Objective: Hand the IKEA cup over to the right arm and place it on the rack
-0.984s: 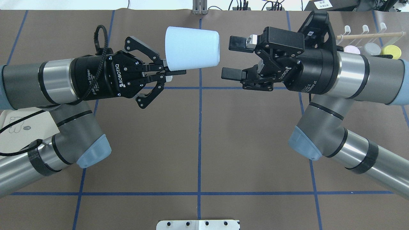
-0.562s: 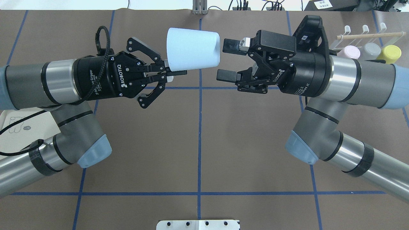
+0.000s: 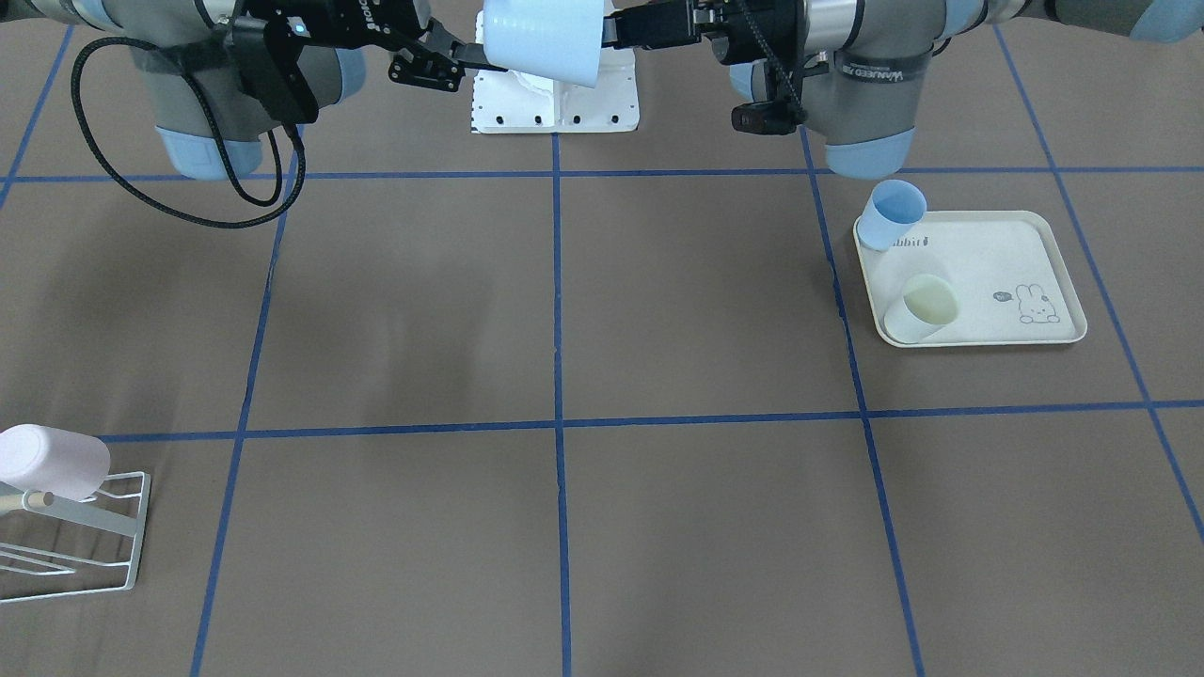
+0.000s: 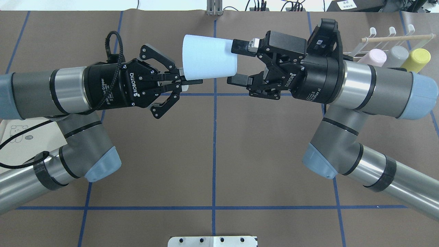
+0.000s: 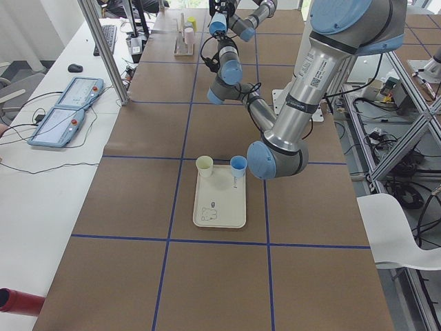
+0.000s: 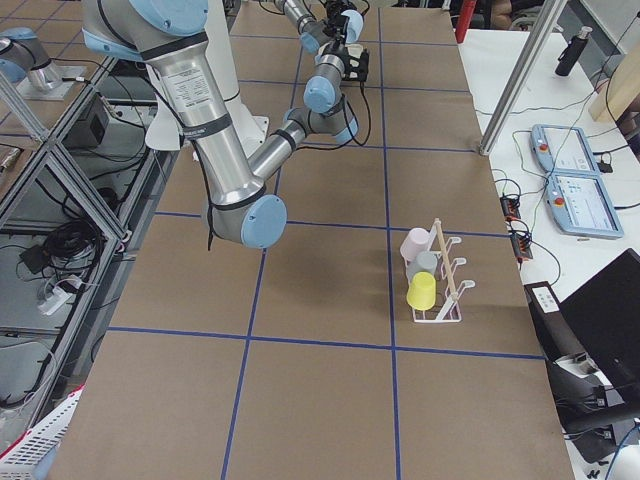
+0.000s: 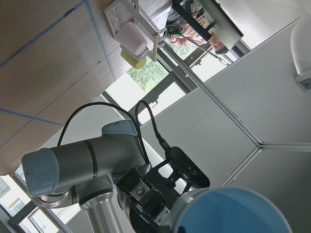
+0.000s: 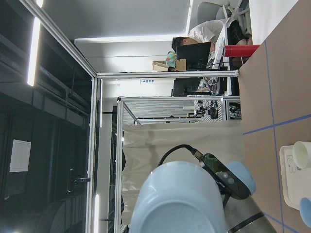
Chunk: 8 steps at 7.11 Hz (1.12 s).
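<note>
The pale blue IKEA cup (image 4: pixel 209 61) lies on its side in the air between the two arms; it also shows in the front-facing view (image 3: pixel 541 38). My left gripper (image 4: pixel 192 81) is shut on the cup's rim at the wide end. My right gripper (image 4: pixel 232 63) is open, with one finger on each side of the cup's narrow base end. The right wrist view shows the cup's base (image 8: pixel 180 199) close in front. The white wire rack (image 4: pixel 394 37) with its wooden dowel stands at the far right and also shows in the front-facing view (image 3: pixel 75 536).
Pink (image 4: pixel 374 56), grey (image 4: pixel 398 55) and yellow (image 4: pixel 416 58) cups hang on the rack. A cream rabbit tray (image 3: pixel 978 263) holds a blue cup (image 3: pixel 894 212) and a cream cup (image 3: pixel 926 306). A white base plate (image 4: pixel 212 241) sits at the near edge.
My right gripper has moved left towards the cup, and its open fingers now straddle the cup's base. My left gripper has shifted slightly down with the cup.
</note>
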### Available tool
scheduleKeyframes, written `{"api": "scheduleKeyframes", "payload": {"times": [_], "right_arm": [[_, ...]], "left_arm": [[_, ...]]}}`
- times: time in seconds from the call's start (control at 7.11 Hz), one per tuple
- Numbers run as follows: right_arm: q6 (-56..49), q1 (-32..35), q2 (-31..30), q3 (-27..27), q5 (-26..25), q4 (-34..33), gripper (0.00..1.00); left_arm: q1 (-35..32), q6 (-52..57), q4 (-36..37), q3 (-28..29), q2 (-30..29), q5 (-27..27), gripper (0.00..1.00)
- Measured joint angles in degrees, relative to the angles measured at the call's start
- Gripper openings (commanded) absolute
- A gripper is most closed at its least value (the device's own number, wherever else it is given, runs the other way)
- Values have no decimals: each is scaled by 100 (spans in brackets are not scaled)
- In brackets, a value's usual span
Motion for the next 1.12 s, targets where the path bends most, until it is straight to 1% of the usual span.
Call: {"api": "scheduleKeyframes", "payload": {"times": [0.42,0.84,1.12], "right_arm": [[0,-11,51,-74,-58,-14,95],[29,-19,57,-40,-60,-20,90],[14,-29,55,-62,-60,-25,90]], "left_arm": [[19,36,7,0,0,5,0],[29,191,2,9,51,2,0],[36,289,1,1,70,-1,0]]}}
